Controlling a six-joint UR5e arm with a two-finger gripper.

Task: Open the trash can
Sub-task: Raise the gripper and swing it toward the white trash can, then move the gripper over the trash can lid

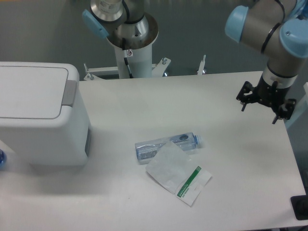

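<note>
While trash can sits lid-down at left edge of frame, gripper hangs at far right, fingers spread, nothing held, well apart from grey push tab. Approach likely not begun. Bottle lies mid-table under paper packet. White table, grey floor behind.

White table fills most of view; surface matte, lightly scuffed, evenly lit, soft shadows only. Far edge of table straight, near right corner rounded. Behind table: dark grey-green floor, uniform, no markings visible. White cylindrical pedestal stands just behind far table edge, on metal base plate with bolts. Small upright white post right of base plate. Dark object at bottom-right frame edge, cut off, identity unclear.
</note>
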